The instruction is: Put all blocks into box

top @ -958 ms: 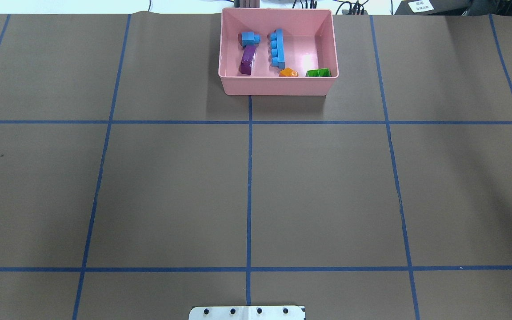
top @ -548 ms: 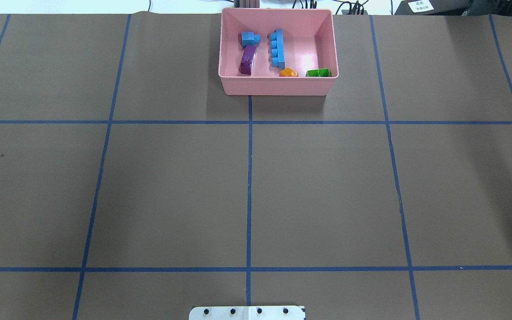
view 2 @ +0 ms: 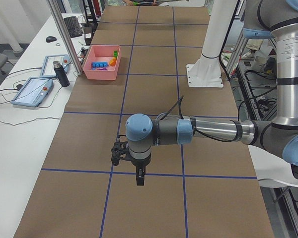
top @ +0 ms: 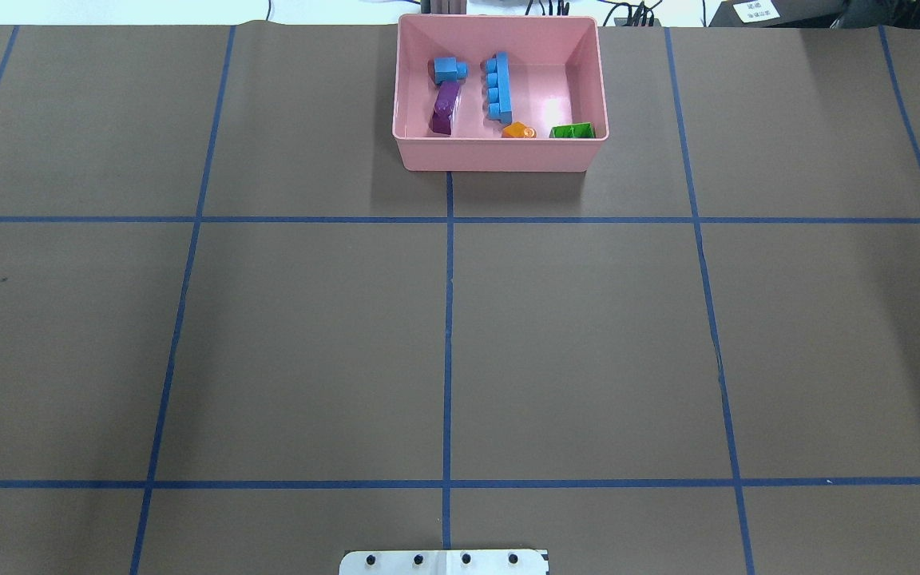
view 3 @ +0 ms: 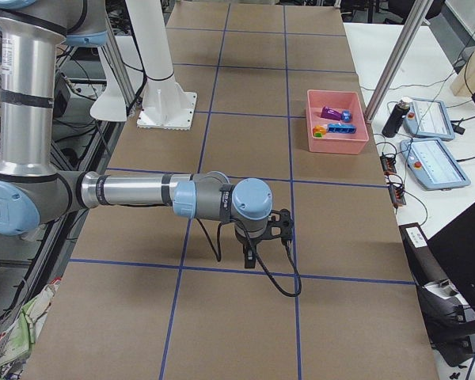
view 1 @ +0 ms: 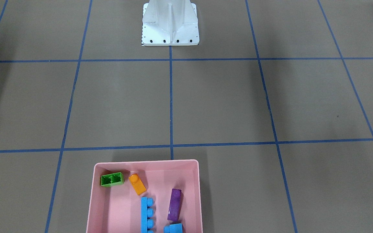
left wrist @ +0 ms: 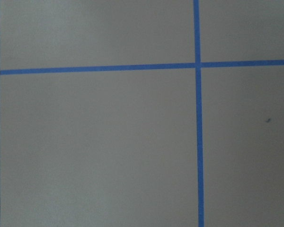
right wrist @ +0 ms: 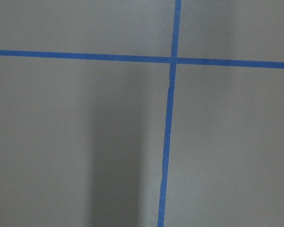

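The pink box [top: 500,156] stands at the table's far edge; it also shows in the front-facing view [view 1: 147,161]. Inside it lie the purple block [top: 445,109], the short blue block [top: 449,69], the long blue block [top: 498,88], the orange block [top: 517,130] and the green block [top: 573,131]. No block lies on the table. My left gripper [view 2: 139,176] hangs over the table far from the box, seen only in the exterior left view. My right gripper [view 3: 249,257] shows only in the exterior right view. I cannot tell whether either is open or shut.
The white robot base [view 1: 169,26] stands at the near middle of the table. Blue tape lines cross the brown table cover. A dark bottle [view 2: 61,74] and tablets [view 2: 32,91] sit on the white side bench beyond the box.
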`<state>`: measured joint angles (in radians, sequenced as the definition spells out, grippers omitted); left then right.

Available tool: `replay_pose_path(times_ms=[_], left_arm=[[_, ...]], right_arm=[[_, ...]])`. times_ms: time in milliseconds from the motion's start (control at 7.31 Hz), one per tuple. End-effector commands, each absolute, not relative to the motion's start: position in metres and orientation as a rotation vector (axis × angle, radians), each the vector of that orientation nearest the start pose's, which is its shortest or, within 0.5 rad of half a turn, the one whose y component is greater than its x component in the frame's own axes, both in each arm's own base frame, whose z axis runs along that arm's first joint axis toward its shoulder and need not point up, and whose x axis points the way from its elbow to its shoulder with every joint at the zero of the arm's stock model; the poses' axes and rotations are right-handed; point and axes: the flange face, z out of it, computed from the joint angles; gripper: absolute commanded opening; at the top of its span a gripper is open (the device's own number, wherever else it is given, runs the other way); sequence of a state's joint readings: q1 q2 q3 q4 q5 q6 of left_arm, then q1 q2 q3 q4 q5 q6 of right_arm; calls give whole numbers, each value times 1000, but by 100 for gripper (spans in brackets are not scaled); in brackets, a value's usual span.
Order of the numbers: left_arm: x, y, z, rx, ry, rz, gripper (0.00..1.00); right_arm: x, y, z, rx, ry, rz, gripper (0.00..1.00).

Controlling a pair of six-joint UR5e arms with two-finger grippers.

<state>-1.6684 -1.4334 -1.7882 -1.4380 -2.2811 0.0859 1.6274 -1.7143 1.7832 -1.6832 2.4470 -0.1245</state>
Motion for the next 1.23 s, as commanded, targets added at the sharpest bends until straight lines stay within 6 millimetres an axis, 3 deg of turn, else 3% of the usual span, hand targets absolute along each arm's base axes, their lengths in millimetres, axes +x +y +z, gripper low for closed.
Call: replay_pose_path(times_ms=[0, 137, 548, 1095], left_arm=[[-69, -435, 626, 20, 765, -78, 100], [-46, -442, 631, 31, 767, -82, 100], [-45, -433, 640, 38, 767, -75, 100], [-46, -437, 639, 40, 760, -76, 100]], right_arm=[[85, -420, 628, 34, -867, -34, 100], [86, -416, 632, 27, -856, -28, 100], [88, -415, 632, 26, -856, -22, 100], [89, -415, 635, 22, -836, -22, 100]])
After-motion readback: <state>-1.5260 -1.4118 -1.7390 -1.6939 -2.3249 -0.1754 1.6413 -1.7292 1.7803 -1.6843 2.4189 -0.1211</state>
